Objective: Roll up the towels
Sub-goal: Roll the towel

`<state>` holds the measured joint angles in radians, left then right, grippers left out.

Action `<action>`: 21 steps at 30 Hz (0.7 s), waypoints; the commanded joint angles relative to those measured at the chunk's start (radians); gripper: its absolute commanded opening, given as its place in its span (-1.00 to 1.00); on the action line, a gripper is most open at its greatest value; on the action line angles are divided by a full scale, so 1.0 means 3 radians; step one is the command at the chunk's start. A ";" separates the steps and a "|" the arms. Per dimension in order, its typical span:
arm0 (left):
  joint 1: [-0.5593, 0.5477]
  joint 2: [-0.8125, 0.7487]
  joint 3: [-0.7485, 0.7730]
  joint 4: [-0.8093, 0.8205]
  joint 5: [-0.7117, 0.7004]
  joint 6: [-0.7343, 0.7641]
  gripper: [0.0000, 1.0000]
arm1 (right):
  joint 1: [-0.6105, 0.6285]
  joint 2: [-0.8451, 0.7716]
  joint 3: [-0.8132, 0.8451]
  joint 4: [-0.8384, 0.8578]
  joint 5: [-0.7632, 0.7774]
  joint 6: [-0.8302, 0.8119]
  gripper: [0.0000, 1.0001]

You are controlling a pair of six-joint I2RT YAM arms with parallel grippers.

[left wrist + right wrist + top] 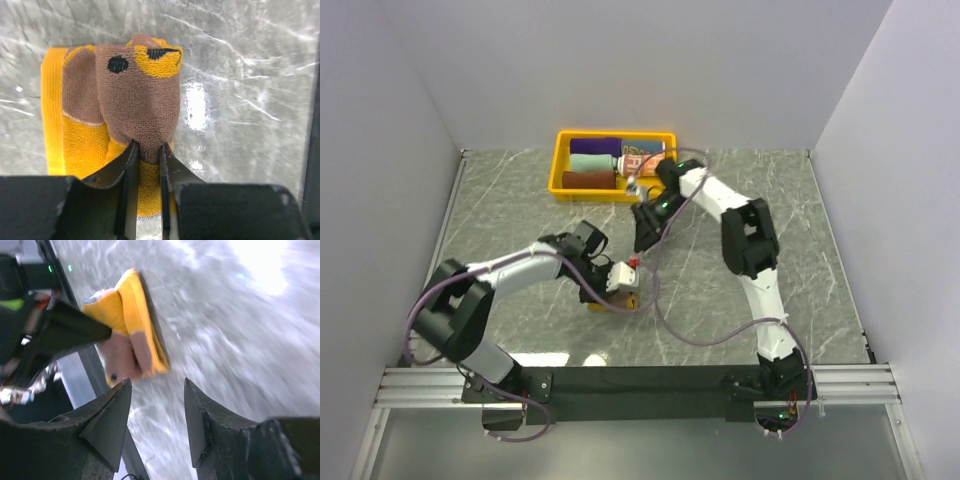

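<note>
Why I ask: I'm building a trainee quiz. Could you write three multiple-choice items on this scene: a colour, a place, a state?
1. The tray is: A yellow; B red; C white.
2. Where is the brown towel? A in the tray; B on the table; C draped over an arm.
3. The left tool is: A open, empty; B shut on the brown towel; C out of view.

A: its rim is yellow. B: it lies on the table, apart from the tray. B: it pinches a brown fold.

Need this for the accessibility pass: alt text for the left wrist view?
The left gripper is shut on a raised fold of a brown and yellow towel that lies on a grey marbled table. The fold shows a black eye and a yellow patch.
</note>
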<state>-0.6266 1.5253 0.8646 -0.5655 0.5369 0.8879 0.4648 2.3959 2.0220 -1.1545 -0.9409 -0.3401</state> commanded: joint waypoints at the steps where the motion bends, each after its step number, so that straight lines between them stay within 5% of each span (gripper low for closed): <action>1: 0.0191 0.0442 0.0286 -0.0870 0.0265 -0.0040 -0.90 | -0.0331 -0.0652 0.0000 0.0100 0.0038 0.0152 0.06; 8: 0.0590 0.1591 0.1504 -0.1652 0.0583 0.0103 -0.85 | -0.0797 -0.1583 -0.1160 0.0520 -0.0254 0.0019 -0.02; 15: 0.0851 0.2590 0.2588 -0.2352 0.0639 0.0379 -0.80 | -0.0783 -0.2524 -0.2361 0.0913 0.0002 -0.0135 -0.09; 21: 0.0943 0.3096 0.3105 -0.2594 0.0624 0.0425 -0.72 | -0.0415 -0.2883 -0.2685 0.1449 0.0579 0.0003 0.00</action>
<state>-0.3611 2.3665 1.7618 -1.4502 0.9012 0.9012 0.2787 1.5833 1.2263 -0.8707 -0.8734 -0.3508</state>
